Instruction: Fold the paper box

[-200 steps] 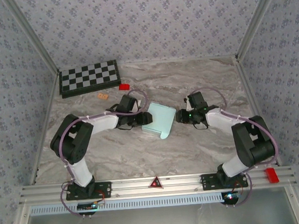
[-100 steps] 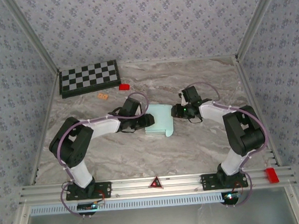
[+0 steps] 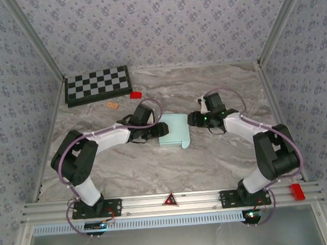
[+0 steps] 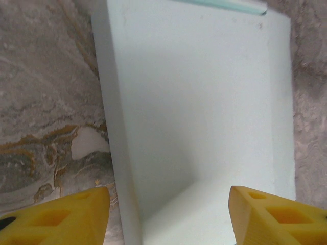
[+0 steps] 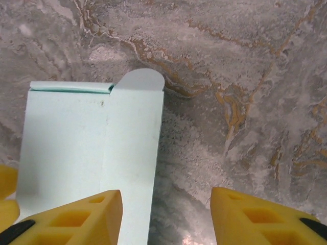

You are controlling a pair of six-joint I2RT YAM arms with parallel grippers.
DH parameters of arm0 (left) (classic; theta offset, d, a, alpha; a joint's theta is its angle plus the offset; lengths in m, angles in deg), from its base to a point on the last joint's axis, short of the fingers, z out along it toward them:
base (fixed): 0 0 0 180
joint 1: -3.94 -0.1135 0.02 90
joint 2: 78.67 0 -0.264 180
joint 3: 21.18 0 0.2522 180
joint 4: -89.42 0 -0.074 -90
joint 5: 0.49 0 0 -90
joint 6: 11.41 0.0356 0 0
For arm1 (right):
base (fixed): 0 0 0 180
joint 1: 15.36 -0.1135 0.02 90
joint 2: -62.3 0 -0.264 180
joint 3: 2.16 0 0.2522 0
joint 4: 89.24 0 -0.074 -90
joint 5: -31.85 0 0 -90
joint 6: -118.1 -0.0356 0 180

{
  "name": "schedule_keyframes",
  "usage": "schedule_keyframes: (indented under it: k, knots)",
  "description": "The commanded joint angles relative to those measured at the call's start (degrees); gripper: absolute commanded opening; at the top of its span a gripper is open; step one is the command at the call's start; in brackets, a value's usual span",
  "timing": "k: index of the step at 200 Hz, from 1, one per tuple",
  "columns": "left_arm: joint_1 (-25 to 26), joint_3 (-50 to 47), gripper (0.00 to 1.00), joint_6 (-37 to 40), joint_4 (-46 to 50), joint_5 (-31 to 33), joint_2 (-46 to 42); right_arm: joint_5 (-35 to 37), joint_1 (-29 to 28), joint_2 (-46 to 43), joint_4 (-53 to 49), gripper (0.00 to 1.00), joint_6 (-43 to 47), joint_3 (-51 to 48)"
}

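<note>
Two claws flank the paper box mid-worktop; the left claw hangs spread over its left side, gripping nothing; the box lies flat, long axis near-to-far, rounded tab toward the arms' bases; the right claw, likewise spread and empty, should probably pinch that tab strip squarely, folding along the crease.

We see the paper box lying flat on the marble table, with the left gripper at its left edge and the right gripper by its right edge. A checkerboard sits far left, a red block just beside it.
</note>
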Motion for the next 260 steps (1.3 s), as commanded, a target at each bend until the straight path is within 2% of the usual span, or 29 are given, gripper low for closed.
schedule_keyframes:
  k: [1, 28, 59, 78, 106, 153, 210, 260]
  knots:
    - [-2.2, 2.0, 0.6, 1.7, 0.1, -4.4, -0.7, -6.1, 0.4, -0.8, 4.5, 0.55, -1.5, -3.5]
    - [-3.5, 2.9, 0.52, 2.3, -0.1, -7.5, 1.0, -10.9, 0.3, -0.5, 12.2, 0.62, -4.9, -6.7]
    - [-4.1, 3.8, 0.45, 2.7, -0.8, -9.8, 2.6, -12.3, -0.4, 1.4, 14.5, 0.63, -6.5, -6.6]
    - [-4.2, 4.3, 0.44, 2.7, -0.8, -10.4, 3.6, -12.7, -0.6, 2.3, 16.0, 0.63, -7.5, -6.7]
    - [-4.3, 4.9, 0.43, 2.7, -0.4, -10.1, 4.6, -14.1, -0.9, 4.9, 17.6, 0.62, -9.1, -6.0]
    - [-4.7, 5.1, 0.42, 2.9, 0.4, -9.4, 5.0, -10.6, -1.3, 6.2, 19.1, 0.61, -10.9, -6.7]
    - [-5.1, 5.6, 0.37, 2.5, 0.3, -9.5, 6.9, -16.3, -1.6, 10.3, 25.6, 0.59, -13.1, -7.0]
    - [-5.2, 6.3, 0.29, 2.5, 0.1, -9.9, 8.3, -20.4, -1.9, 10.7, 31.3, 0.52, -14.3, -8.1]
